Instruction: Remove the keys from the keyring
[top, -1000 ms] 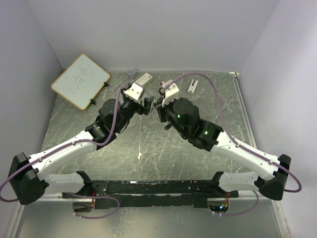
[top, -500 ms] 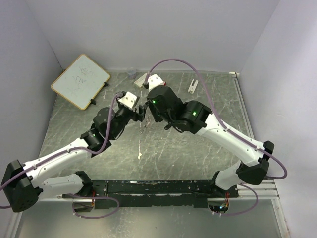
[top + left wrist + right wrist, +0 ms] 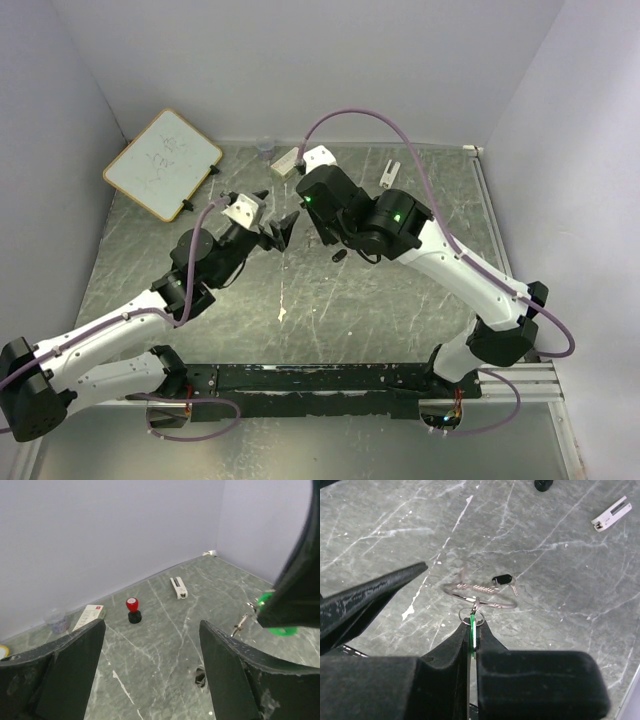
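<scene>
My right gripper (image 3: 473, 621) is shut on the green-headed key (image 3: 472, 630), which is held edge-on between its pads. A small wire loop (image 3: 472, 615) at the fingertips links to the larger silver keyring (image 3: 481, 596) beyond them. The black-headed key (image 3: 502, 580) lies apart on the table and also shows in the top view (image 3: 340, 255). My left gripper (image 3: 152, 630) stands open just left of the right one, with nothing between its fingers. Its view shows the green key (image 3: 274, 615) at the upper right and the black key (image 3: 200, 676) on the table below.
A red-and-black knob (image 3: 133, 610), a white box (image 3: 90, 616), a small clear cup (image 3: 56, 621) and a white clip-like piece (image 3: 178, 587) lie near the back wall. A whiteboard (image 3: 163, 162) leans at the back left corner.
The right arm turned its gripper near the table centre, still shut on the green key. The left arm drew back down-left and its jaws opened a little wider.
</scene>
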You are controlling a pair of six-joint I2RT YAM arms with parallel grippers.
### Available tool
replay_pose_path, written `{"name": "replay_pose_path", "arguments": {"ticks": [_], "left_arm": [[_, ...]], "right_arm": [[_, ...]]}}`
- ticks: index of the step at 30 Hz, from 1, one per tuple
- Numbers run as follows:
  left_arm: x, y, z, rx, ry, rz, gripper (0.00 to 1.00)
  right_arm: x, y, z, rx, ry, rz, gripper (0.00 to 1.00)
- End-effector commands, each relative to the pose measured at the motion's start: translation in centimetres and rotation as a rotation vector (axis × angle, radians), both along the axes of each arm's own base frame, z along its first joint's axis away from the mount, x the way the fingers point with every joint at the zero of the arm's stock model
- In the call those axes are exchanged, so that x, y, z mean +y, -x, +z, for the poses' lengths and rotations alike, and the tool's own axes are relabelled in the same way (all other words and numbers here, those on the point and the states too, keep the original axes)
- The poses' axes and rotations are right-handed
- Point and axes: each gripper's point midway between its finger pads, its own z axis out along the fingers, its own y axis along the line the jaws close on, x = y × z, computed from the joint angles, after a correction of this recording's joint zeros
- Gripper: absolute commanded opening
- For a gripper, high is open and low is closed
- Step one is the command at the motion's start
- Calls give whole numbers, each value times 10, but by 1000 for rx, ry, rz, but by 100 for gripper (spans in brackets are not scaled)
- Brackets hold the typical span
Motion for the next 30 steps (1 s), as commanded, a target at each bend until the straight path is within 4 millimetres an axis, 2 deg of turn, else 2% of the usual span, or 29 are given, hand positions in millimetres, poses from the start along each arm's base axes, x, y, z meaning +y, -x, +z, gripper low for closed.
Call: {"name": "replay_pose_path", "arguments": {"ticks": [1, 2, 9, 17, 21, 30], "left_arm": [[-16, 19, 9, -68, 43, -148, 94], [-19, 23, 9, -79, 39, -174, 97], [-35, 39, 9, -121, 45, -300, 98], [-48, 49, 5, -170, 81, -387, 94], [-57, 45, -5, -162, 55, -402, 89], [-62, 48, -8, -202, 59, -434, 74]], "right_arm": [[-12, 2, 2, -2, 40, -35, 0], [-12, 2, 3, -6, 35, -34, 0], [-11, 2, 8, -24, 3, -29, 0], [-9, 3, 5, -19, -6, -21, 0], [-8, 4, 6, -19, -22, -18, 0], [-7, 5, 4, -17, -22, -12, 0]]}}
